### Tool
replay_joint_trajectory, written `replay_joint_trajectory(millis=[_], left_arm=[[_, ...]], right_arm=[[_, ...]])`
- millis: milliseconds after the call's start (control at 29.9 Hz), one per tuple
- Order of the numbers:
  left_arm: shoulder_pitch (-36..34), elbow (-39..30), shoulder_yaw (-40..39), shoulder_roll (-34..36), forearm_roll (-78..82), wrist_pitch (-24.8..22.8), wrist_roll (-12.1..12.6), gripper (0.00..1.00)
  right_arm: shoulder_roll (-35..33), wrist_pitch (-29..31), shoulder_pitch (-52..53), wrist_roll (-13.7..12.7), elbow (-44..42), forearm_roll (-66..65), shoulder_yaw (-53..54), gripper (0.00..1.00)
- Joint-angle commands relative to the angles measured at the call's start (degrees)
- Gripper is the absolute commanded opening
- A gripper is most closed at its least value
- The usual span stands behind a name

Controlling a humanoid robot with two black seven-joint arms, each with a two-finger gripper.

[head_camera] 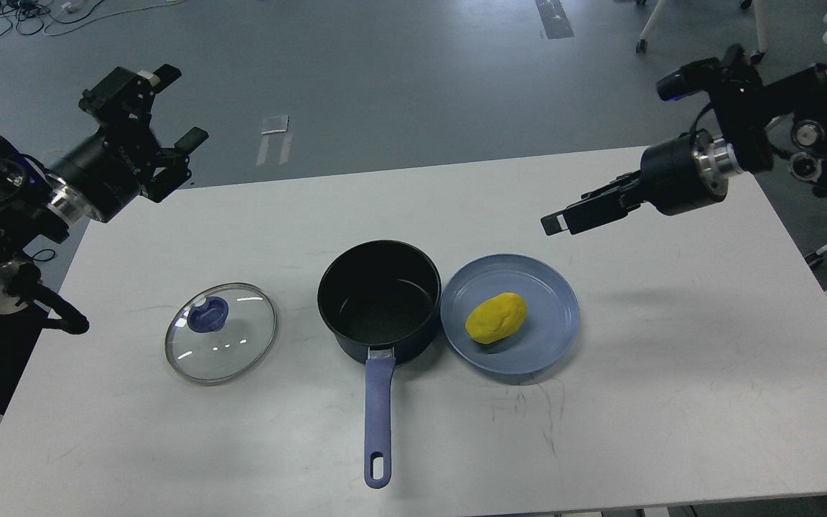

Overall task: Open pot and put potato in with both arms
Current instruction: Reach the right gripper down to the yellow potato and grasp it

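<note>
Head view. The saucepan [377,301] is sitting uncovered near the middle of the white table [672,373], its blue-purple handle pointing toward the near edge. Its glass lid [220,332], with a blue knob, is lying flat on the table to the pot's left, apart from it. A shallow blue plate [528,352] is touching the pot's right side and is carrying the yellow potato [496,318]. The left gripper [169,122] is hovering beyond the far-left table corner, fingers spread and holding nothing, well apart from the lid. The right gripper [564,215] is hanging above the table, up and right of the potato, fingers spread and empty.
</note>
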Motion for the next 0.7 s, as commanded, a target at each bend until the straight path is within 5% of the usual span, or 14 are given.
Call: replay_joint_trajectory(millis=[0,668], left_arm=[[0.03,-0.03,-0.01,-0.17,-0.04,0.03,0.03,0.98],[-0.23,-0.21,-0.19,-0.35,-0.12,-0.06,0.12,0.98]], right_arm=[[6.06,0.00,4.36,-0.01,-0.47,-2.24,-5.69,1.00],[27.25,-5.85,3.40,-0.01,-9.35,-12.08,-17.38,1.00]])
